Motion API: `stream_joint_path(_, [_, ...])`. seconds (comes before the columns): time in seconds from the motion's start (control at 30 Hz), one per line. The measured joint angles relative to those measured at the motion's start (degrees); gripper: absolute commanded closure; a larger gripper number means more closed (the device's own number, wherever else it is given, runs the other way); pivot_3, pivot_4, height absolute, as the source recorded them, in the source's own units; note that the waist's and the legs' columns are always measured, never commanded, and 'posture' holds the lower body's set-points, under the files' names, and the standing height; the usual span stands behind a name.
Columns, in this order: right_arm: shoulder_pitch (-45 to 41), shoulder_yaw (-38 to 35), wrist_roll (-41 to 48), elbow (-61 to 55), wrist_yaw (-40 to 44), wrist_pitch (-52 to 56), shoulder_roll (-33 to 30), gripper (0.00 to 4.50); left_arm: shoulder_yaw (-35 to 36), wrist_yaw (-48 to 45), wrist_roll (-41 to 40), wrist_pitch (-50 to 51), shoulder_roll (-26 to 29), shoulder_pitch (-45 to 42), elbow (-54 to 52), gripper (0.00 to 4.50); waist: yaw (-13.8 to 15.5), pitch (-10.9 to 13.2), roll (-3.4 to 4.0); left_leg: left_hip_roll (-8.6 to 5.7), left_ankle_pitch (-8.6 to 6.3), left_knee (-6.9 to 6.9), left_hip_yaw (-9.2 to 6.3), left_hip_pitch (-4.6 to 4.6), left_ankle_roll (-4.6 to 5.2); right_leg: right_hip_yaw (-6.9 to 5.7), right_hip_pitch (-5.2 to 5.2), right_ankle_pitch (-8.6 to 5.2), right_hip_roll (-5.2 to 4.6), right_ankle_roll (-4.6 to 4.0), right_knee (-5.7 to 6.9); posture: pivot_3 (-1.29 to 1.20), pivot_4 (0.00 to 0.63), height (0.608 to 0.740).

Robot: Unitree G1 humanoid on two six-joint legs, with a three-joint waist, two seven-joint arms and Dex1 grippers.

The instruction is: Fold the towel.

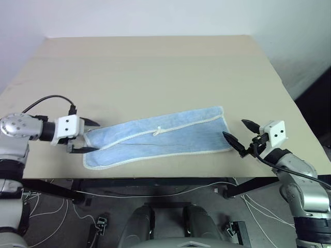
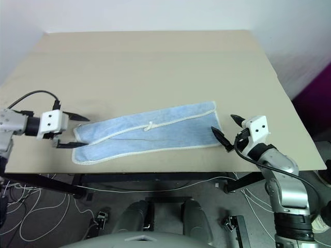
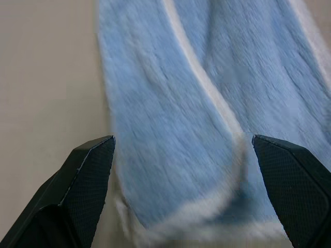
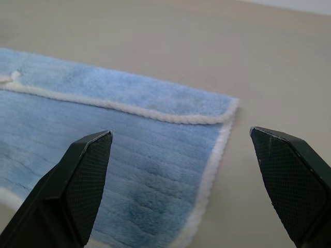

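Towel [image 1: 160, 137] lies flat on the table [image 1: 155, 67], near the front edge, running from the robot's left to its right and angled slightly away toward the right end. It looks already doubled lengthwise: 2 layers show, with a white stitched edge running along the middle and a small white loop [image 1: 158, 130] near the centre of that edge.

Left gripper [image 1: 85, 137] sits at the towel's left end, fingers spread wide, 1 above and 1 over the middle of that end as the head view shows it. In the left wrist view part of the end of the cloth lies between the 2 fingers [image 3: 88, 170], nothing pinched yet.

Right gripper [image 1: 241, 135] hovers just beside the right end, fingers wide apart too, holding nothing. In the right wrist view the towel's right corner lies between and ahead of the fingertips [image 4: 85, 165], clear of them.

My read: this is the approach step for the next fold, both grippers lining up on opposite short ends.

Next move calls for:
- lower each gripper so 1 finger gets under both layers
- close on the edge, not just the top layer
- carry 1 end over to the other, keeping edges aligned

Risk: grabbing 1 layer only, which would unfold the doubled cloth; the left end looks a bit rumpled
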Motion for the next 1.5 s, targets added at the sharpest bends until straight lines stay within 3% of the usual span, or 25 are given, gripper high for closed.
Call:
stream_joint_path(0.33, [-4.26, 4.21, -0.30, 1.36, 1.03, -0.02, 2.04, 0.00, 2.26, 2.29, -0.25, -3.06, 2.96, 7.34, -3.42, 0.06, 0.43, 0.00, -0.01, -0.03, 0.00, 0.04, -0.03, 0.00, 0.01, -0.06, 0.05, 0.00, -0.06, 0.00, 0.00, 0.00, 0.150, 0.740])
stream_joint_path(0.8, [-4.46, 4.98, -0.30, 2.28, 1.45, -0.11, 2.47, 0.00, 2.09, 4.90, -2.25, -1.12, -0.10, 3.19, -2.44, 0.06, 0.45, -0.01, -0.02, -0.04, 0.00, 0.07, -0.02, 0.00, 0.01, -0.08, 0.06, 0.00, -0.01, 0.00, 0.00, 0.00, 0.150, 0.740])
stream_joint_path(1.0, [-3.67, 4.96, -0.31, 2.22, 0.57, -0.16, 2.63, 0.00, 0.90, 8.82, 2.14, -7.02, -2.98, 0.28, 3.06, 0.06, 0.22, -0.01, -0.01, -0.03, 0.00, 0.05, -0.01, 0.00, 0.01, -0.07, 0.03, 0.00, 0.02, 0.01, 0.02, 0.00, 0.150, 0.740])
stream_joint_path(1.33, [-3.58, 4.72, -0.33, 2.21, 0.14, -0.45, 2.70, 0.00, 0.54, 5.37, 2.59, -10.12, -3.26, 0.33, 6.04, 0.06, 0.35, -0.01, -0.01, -0.03, 0.00, 0.07, -0.01, 0.00, 0.01, -0.07, 0.05, 0.00, 0.01, 0.01, 0.02, 0.00, 0.150, 0.740])
stream_joint_path(1.5, [-3.62, 4.73, -0.33, 2.21, -0.12, -0.55, 2.81, 0.00, -0.67, 10.21, 7.27, -16.93, -3.28, -2.54, 9.50, 0.06, 0.42, -0.02, -0.01, -0.04, 0.00, 0.08, -0.01, 0.01, 0.01, -0.07, 0.06, 0.00, 0.01, 0.01, 0.03, 0.00, 0.150, 0.740])
